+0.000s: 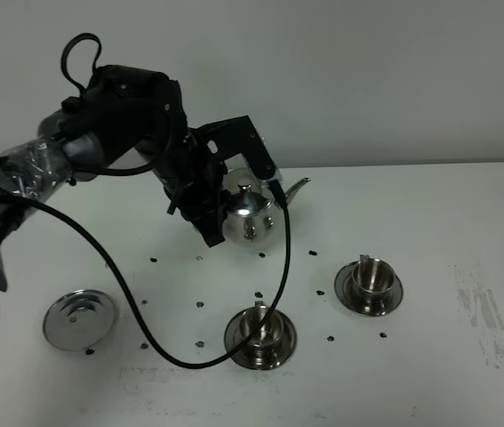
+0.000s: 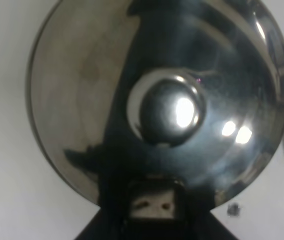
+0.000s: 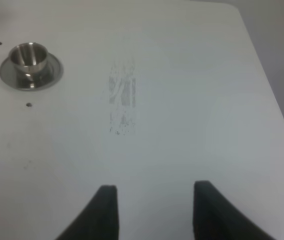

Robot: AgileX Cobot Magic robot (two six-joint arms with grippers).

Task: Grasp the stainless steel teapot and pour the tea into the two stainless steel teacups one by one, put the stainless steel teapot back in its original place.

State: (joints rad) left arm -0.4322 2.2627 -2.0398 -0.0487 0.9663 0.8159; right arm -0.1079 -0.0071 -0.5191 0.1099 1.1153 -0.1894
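Gripper (image 3: 154, 187): two dark fingers (image 3: 106, 210) standing apart, bare white table (image 3: 192, 110) showing between them. One steel cup (image 3: 28, 56) upright on its saucer (image 3: 51, 75), well away from gripper. A few dark dots (image 3: 28, 105) around saucer. Grey scuff (image 3: 121, 97) near cup. Table's far corner rounded.

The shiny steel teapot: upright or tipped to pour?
Upright. The shiny squat steel teapot has its lid knob on top and its spout angled upward.
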